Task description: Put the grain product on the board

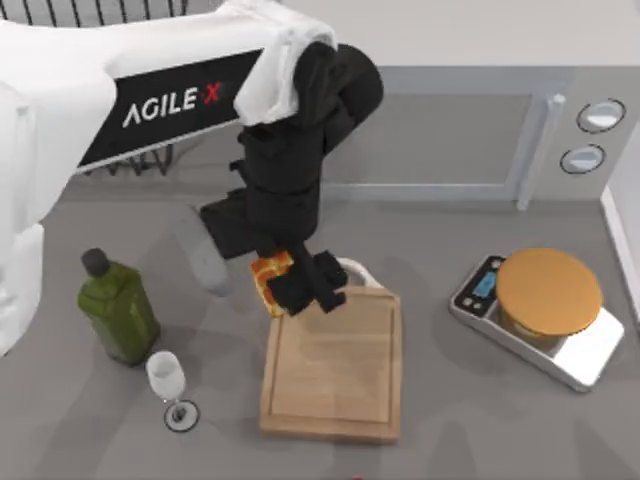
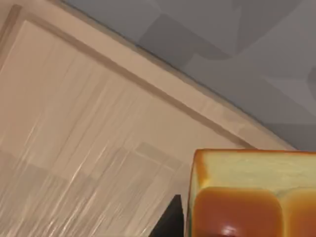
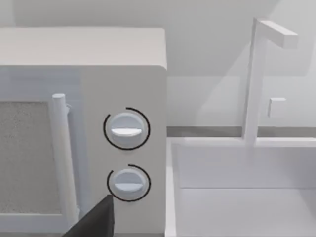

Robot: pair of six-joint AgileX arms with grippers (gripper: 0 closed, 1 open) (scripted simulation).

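The grain product (image 1: 268, 272) is a small golden-orange bread chunk with a browner crust. My left gripper (image 1: 288, 285) is shut on it and holds it in the air. It hangs over the far left corner of the board (image 1: 340, 380), a light wooden cutting board with a grooved border. The board's white loop handle (image 1: 362, 272) points to the back. In the left wrist view the bread (image 2: 252, 192) sits close above the board (image 2: 89, 128), with one dark fingertip (image 2: 170, 222) beside it. My right gripper (image 3: 94, 224) is parked facing the microwave.
A green bottle (image 1: 118, 310) and a wine glass (image 1: 168, 385) stand left of the board. A silver kitchen scale (image 1: 545, 315) with a tan disc sits at the right. A microwave (image 1: 450, 130) stands at the back, and a white basin (image 3: 237, 197) is beside it.
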